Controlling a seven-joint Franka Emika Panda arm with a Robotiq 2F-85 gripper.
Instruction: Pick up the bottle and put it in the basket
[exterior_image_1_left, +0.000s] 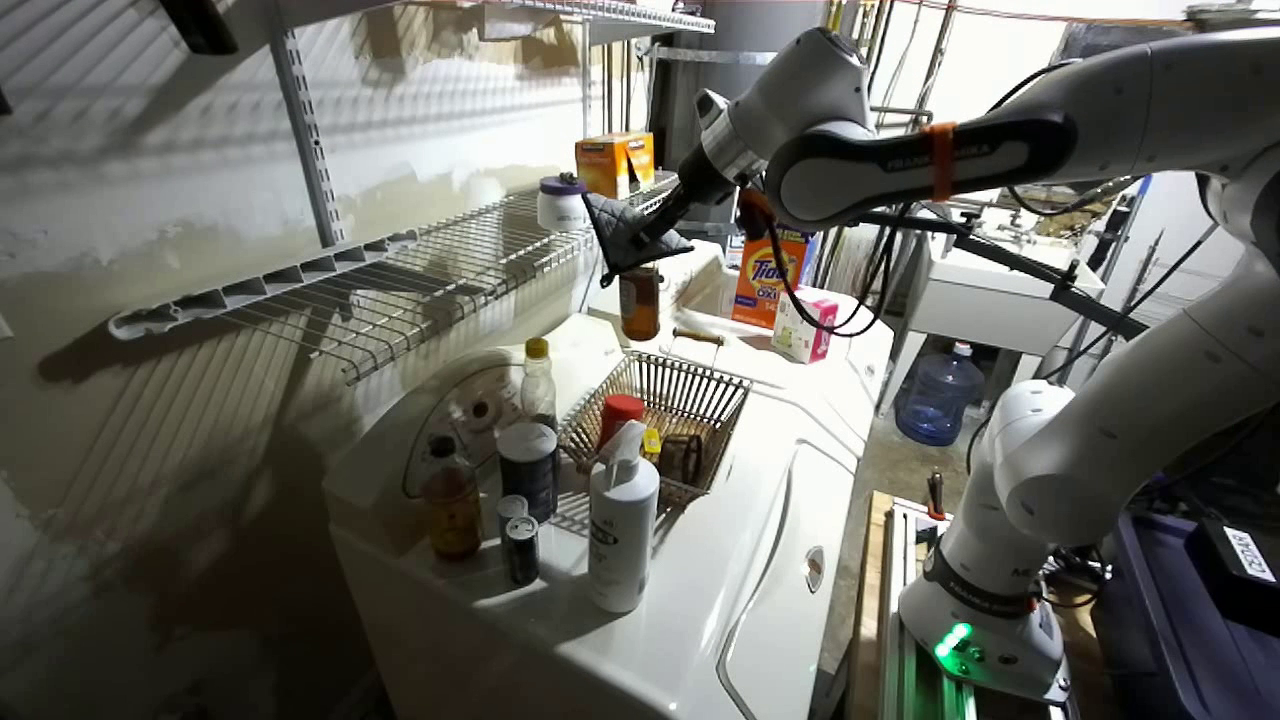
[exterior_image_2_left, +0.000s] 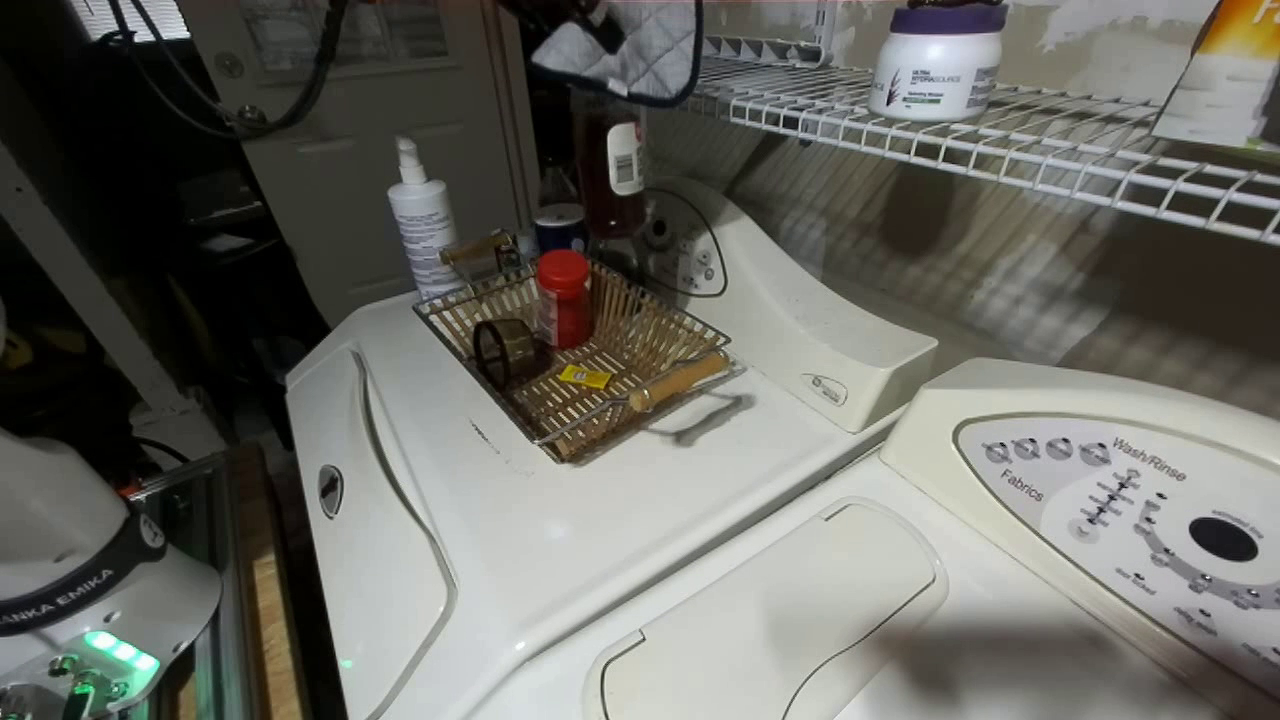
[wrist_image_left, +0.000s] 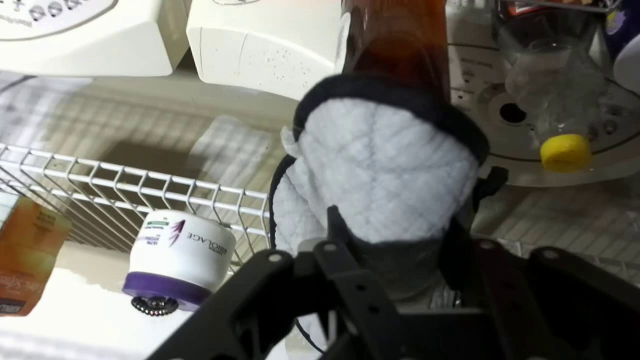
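Observation:
A reddish-brown bottle with a white label hangs in the air in both exterior views. Its upper part is inside a quilted grey cloth, which hides its cap. In the wrist view the bottle sticks out of the cloth. My gripper grips bottle and cloth together, fingers on either side. The slatted wire basket with wooden handles stands on the white appliance, also in an exterior view. The bottle is above and towards the wall from it. The basket holds a red-lidded jar and a brown cup.
Beside the basket stand a white spray bottle, a dark can, a clear bottle with a yellow cap and an amber bottle with a black cap. A wire shelf runs along the wall, bearing a purple-lidded white jar.

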